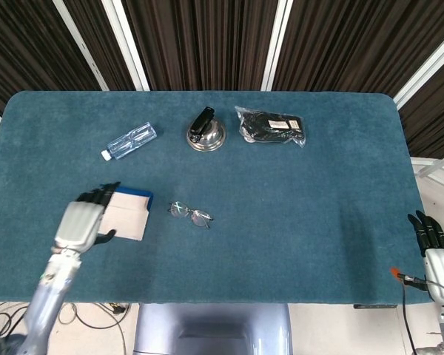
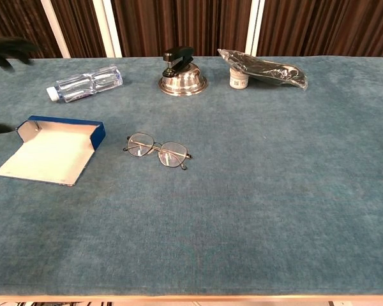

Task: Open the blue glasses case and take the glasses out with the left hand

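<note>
Your glasses point(image 2: 157, 150) lie out beside the open case point(image 2: 51, 150), left hand point(image 1: 81, 221) apparently empty with fingers spread near the table's front-left edge, so only retreat remains.

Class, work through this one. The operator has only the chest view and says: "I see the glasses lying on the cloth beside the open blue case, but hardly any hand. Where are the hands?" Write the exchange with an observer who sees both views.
Observer: The left hand hovers near the front left of the table, fingers apart, holding nothing.
Operator: Is it over the case?
Observer: In the head view it hides the left end of the blue glasses case, and the glasses lie uncovered to the case's right.
Operator: And the right hand?
Observer: The right hand is off the table, past its front right corner, and holds nothing.
</note>
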Robot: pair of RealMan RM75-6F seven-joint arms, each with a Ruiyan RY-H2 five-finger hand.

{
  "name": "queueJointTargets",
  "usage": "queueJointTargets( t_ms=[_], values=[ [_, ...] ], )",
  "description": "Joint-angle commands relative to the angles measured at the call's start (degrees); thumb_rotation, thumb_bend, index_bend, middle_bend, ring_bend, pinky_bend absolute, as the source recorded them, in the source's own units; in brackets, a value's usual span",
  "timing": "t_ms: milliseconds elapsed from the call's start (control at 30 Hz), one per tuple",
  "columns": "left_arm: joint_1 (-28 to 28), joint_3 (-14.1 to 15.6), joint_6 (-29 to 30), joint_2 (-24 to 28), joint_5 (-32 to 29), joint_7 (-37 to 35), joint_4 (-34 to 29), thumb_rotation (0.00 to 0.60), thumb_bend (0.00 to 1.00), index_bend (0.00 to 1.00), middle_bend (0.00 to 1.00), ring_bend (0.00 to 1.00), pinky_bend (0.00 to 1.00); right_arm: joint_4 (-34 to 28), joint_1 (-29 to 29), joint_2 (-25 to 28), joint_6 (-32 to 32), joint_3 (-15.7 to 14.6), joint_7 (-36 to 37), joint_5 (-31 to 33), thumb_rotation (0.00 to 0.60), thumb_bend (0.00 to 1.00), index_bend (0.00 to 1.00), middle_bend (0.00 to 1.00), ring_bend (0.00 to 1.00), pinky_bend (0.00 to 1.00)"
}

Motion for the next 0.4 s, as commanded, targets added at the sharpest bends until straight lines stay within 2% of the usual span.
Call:
queueJointTargets(
  t_ms=[33, 233, 400],
  values=[
    [8.82, 5.24, 8.32, 1.64, 8.62, -6.43, 7.36, 0.600, 0.07, 0.00, 0.00, 0.00, 0.04, 0.31, -0.04, -0.49, 0.52, 0.09, -0.42, -0.37, 0.600, 0.12, 0.00, 0.00, 0.00, 0.21],
    [12.91, 5.14, 9.46, 1.33, 10.48, -8.65, 12.71, 0.600, 0.07, 0.00, 0.00, 0.00, 0.01, 0.79, -0.05, -0.97, 0.99, 0.17, -0.90, -0.67, 0.600, 0.11, 0.00, 0.00, 0.00, 0.21],
    [13.71, 3.73, 6.91, 1.50, 9.49, -10.37, 12.57, 0.600, 0.07, 0.00, 0.00, 0.00, 0.01, 1.11, -0.10, -1.16, 1.35, 0.18, -0.87, -0.94, 0.600, 0.11, 0.00, 0.00, 0.00, 0.21]
  ],
)
